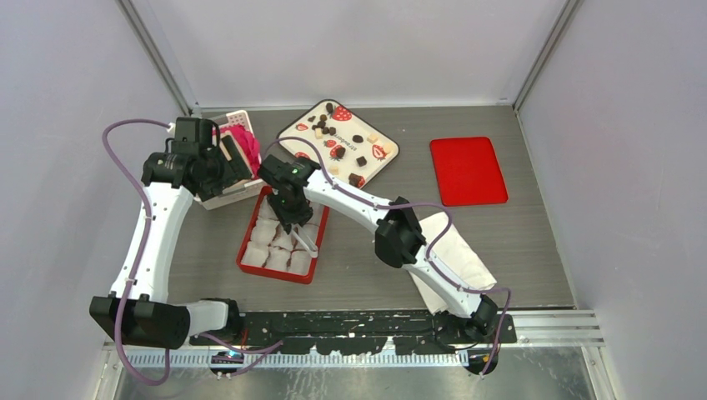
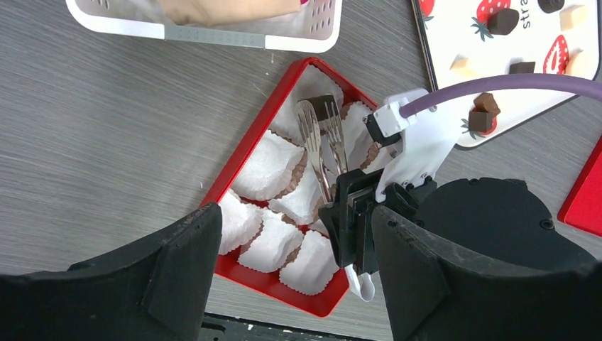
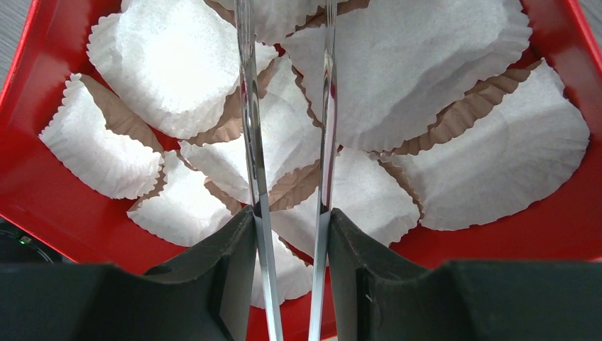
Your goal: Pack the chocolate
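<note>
Right claw clenched on tongs; chocolate pinched between tong tips, ahead of claw, apart. Left claw released.

Noted white link shells and black joint housings on left arm and right arm alike. Found a purple cable running along each, looping free in places. Recorded jaws as black, blocky and matte.
</note>
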